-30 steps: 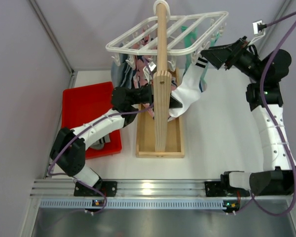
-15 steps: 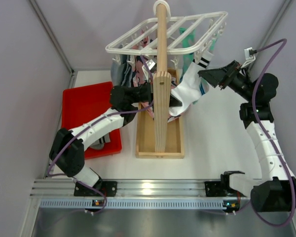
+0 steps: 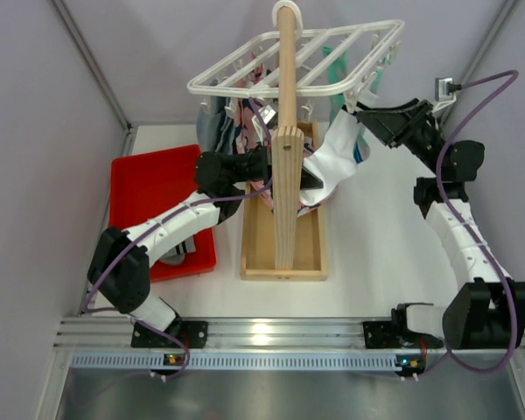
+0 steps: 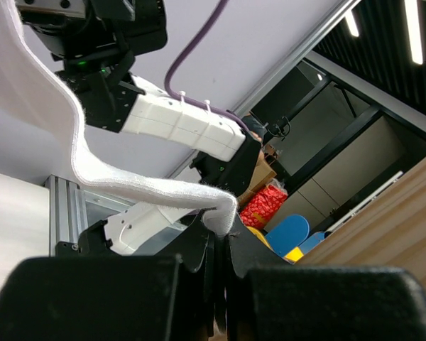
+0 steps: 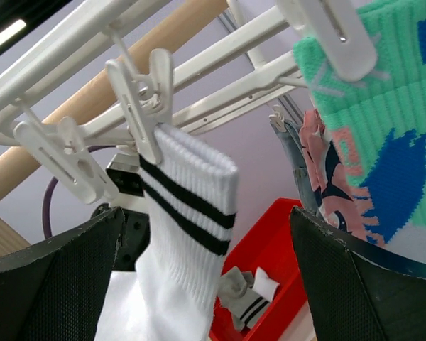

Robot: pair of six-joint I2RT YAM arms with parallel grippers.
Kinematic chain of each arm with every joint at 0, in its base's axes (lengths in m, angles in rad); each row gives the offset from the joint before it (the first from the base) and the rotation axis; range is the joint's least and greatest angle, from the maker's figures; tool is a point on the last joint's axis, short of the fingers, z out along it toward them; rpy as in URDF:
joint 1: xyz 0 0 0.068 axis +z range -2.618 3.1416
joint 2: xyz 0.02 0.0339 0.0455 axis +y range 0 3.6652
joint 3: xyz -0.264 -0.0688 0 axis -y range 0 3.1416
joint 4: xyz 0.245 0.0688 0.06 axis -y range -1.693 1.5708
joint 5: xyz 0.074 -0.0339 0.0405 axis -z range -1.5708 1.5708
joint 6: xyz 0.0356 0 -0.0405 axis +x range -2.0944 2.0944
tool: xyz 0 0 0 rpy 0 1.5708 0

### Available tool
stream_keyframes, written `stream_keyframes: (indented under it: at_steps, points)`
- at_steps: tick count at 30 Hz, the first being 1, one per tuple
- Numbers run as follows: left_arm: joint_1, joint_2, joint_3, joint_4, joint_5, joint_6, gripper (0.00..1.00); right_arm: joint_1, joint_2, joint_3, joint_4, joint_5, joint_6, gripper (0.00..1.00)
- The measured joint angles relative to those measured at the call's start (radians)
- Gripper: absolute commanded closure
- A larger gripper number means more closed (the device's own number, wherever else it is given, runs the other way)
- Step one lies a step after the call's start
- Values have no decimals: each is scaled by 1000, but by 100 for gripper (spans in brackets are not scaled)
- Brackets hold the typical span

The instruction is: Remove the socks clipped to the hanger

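The white hanger hangs from the top of a wooden post. One of the socks, white with black stripes, dangles from a clip at the hanger's right side. My left gripper is shut on that sock's toe end, just right of the post; in the left wrist view the cloth is pinched at the fingertips. My right gripper is open at the striped cuff, which stands between its wide-apart fingers. A teal sock hangs clipped to the right.
The wooden post stands in a box base mid-table. A red bin on the left holds grey and striped socks. A pink printed cloth and a blue-grey cloth hang from the hanger too.
My right arm has come down a little, bringing its open gripper around the striped sock's cuff. The left gripper has kept its hold and place.
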Motion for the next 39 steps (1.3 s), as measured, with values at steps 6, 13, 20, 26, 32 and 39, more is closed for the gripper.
stream_keyframes:
  at_steps: [6, 13, 20, 26, 32, 39]
  points:
    - [0, 0, 0, 2, -1, -4, 100, 0, 113, 31, 177, 12, 111, 12]
    - [0, 3, 0, 17, -4, -20, 100, 0, 220, 167, 360, 15, 211, 13]
    - [-2, 21, 5, 60, -3, -48, 100, 1, 271, 289, 430, 8, 263, 13]
    - [-3, 35, 8, 95, -3, -66, 100, 6, 310, 327, 448, -2, 283, 13]
    - [-3, 37, 9, 101, -3, -71, 100, 10, 352, 361, 451, -8, 308, 17]
    - [-3, 37, 9, 102, -3, -71, 100, 22, 375, 398, 453, -13, 326, 26]
